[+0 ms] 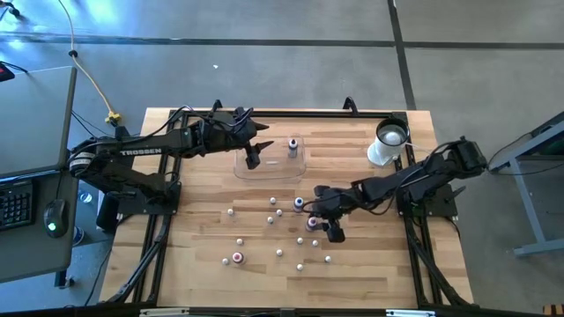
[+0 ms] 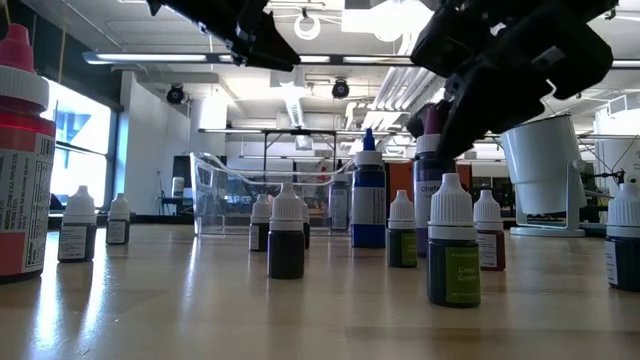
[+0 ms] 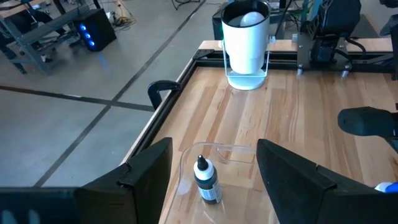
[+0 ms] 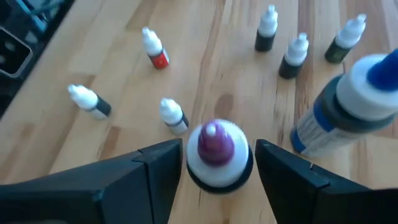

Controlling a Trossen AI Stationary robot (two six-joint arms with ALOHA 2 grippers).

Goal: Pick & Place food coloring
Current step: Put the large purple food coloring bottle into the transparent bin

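We lower our right gripper point(image 4: 214, 163), fingers wide, around the purple-capped bottle point(image 4: 216, 151) to grasp it, while our left gripper point(image 3: 214, 180) hangs open over the tray point(image 1: 300, 165).

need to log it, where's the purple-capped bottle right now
In the high view, the purple-capped dark bottle stands right of table centre, between the open right end effector's fingers, beside a blue-capped bottle.

It was a robotics lab or workshop, open and industrial. The wooden table point(image 1: 203, 264) stood on a polished grey concrete floor point(image 1: 264, 62), with a desk, keyboard point(image 1: 16, 201) and mouse point(image 1: 55, 214) beside it. Beyond the table ran long strip lights point(image 2: 160, 58), exposed ceiling ducts and tall windows point(image 2: 85, 150).
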